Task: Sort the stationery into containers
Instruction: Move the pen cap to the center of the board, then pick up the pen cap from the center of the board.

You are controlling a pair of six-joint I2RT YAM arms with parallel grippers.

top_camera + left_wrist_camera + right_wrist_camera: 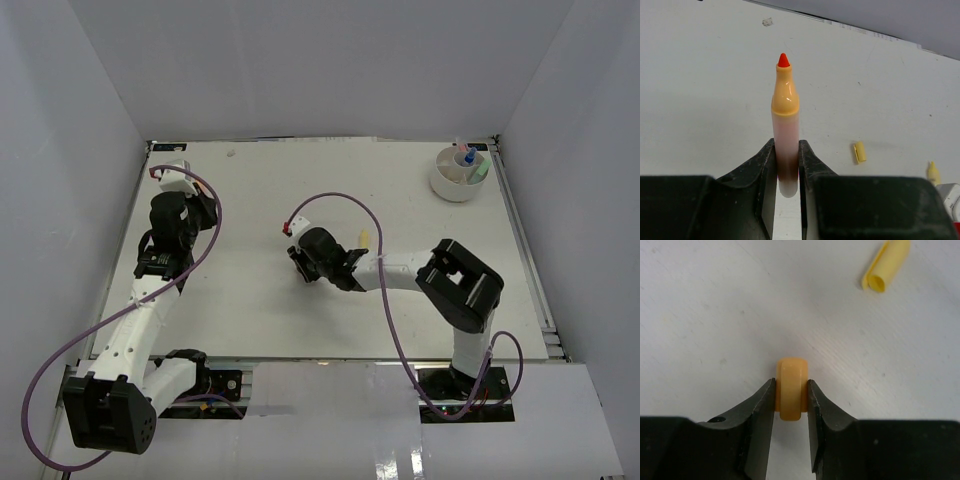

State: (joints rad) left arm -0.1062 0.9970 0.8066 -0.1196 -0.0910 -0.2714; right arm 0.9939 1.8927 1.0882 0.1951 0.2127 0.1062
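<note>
My left gripper [787,152] is shut on the lower barrel of an uncapped orange marker [785,107], which points away from the wrist with its red tip up. In the top view the left gripper [203,212] is over the table's left side. My right gripper [791,390] is shut on a small orange cap [791,375] down at the table surface; in the top view the right gripper [299,264] is near the middle. The round white container [446,186] stands at the far right with a few pens in it.
A loose yellow cap [886,264] lies on the table beyond the right gripper, and the left wrist view also shows the yellow cap [859,152]. A yellow pen tip [933,173] peeks in at the right. White walls enclose the table.
</note>
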